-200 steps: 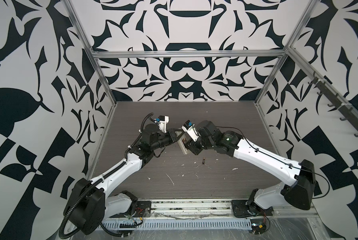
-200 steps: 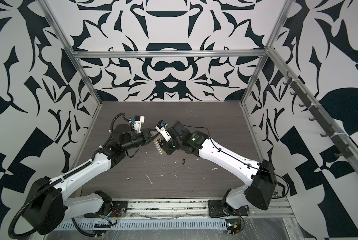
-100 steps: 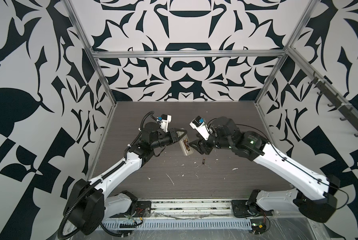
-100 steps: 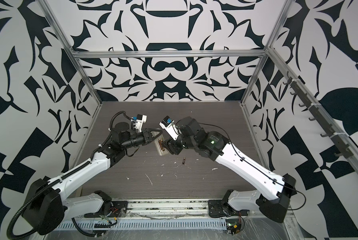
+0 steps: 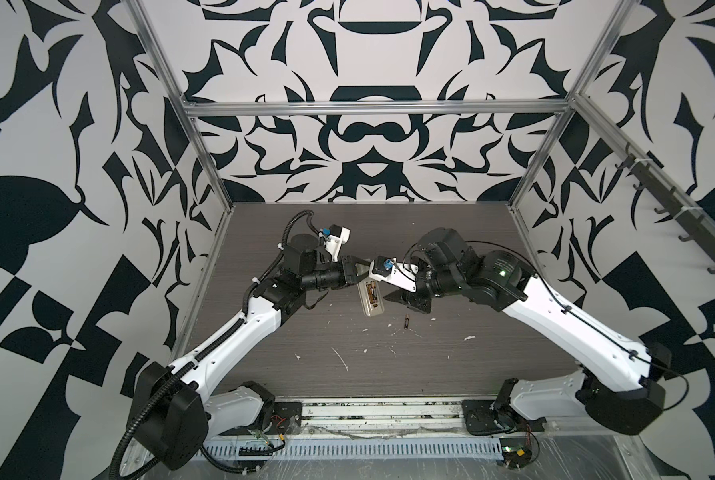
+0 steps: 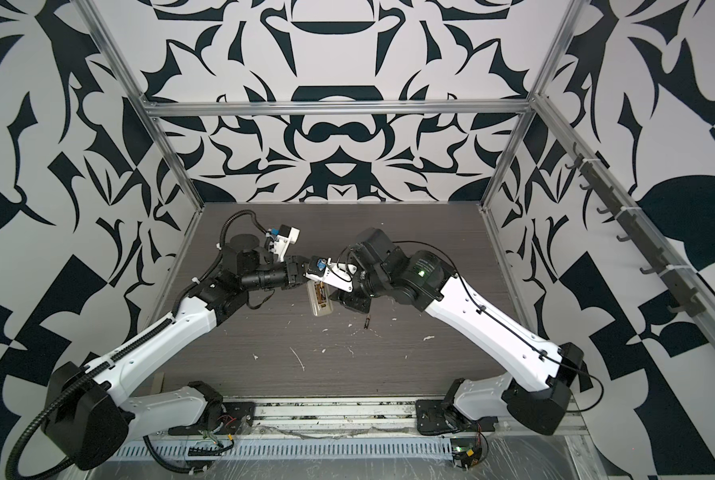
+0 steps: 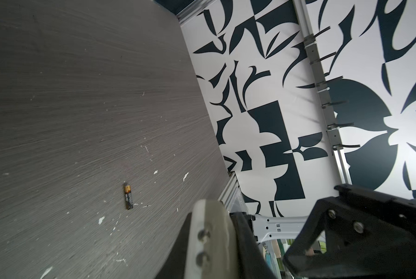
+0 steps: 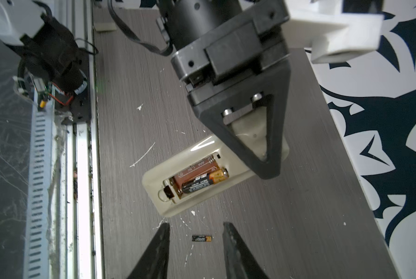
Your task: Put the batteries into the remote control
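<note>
Left gripper [image 5: 360, 272] clamped tight on one end of the remote control [image 5: 371, 305], pale back up, recess exposed. Can't tell if its free end touches the table [image 5: 430, 365]. In the right wrist view, loaded battery [image 8: 202, 181] sits in one slot of the recess; the slot beside it shows brown w/ printed markings. Right gripper [image 8: 196, 225] is just right of the remote, jaws partly apart, gripping nothing, touching nothing. Loose battery [image 8: 202, 238] lies flat on the table, seen btwn the two fingers, near the remote's free end, not touching it.
</note>
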`<move>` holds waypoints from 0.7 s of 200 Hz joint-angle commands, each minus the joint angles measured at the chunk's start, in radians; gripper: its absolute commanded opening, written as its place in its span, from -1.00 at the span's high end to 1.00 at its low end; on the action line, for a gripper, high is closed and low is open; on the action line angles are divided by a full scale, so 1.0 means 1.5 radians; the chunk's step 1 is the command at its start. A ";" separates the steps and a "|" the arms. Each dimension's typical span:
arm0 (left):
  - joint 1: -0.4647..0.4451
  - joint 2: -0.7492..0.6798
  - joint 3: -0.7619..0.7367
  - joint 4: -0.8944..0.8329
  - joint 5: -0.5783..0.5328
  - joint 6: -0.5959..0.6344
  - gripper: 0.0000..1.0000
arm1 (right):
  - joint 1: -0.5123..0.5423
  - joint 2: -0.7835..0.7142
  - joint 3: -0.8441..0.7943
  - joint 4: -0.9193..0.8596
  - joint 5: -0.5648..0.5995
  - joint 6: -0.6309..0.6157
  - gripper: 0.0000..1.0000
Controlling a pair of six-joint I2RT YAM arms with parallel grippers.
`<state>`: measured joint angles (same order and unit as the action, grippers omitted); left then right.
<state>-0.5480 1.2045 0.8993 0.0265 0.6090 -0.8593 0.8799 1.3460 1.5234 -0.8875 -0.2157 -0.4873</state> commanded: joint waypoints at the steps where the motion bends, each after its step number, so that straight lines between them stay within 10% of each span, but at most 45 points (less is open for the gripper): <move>1: 0.003 -0.013 0.029 -0.040 0.007 0.028 1.00 | 0.003 0.001 0.040 0.003 -0.019 -0.044 0.28; 140: 0.003 -0.003 0.042 -0.063 0.013 0.043 1.00 | 0.003 0.067 0.056 0.036 -0.039 -0.068 0.37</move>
<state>-0.5480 1.2045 0.9276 -0.0723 0.6102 -0.8104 0.8799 1.4425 1.5749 -0.8757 -0.2531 -0.5816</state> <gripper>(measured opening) 0.240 0.316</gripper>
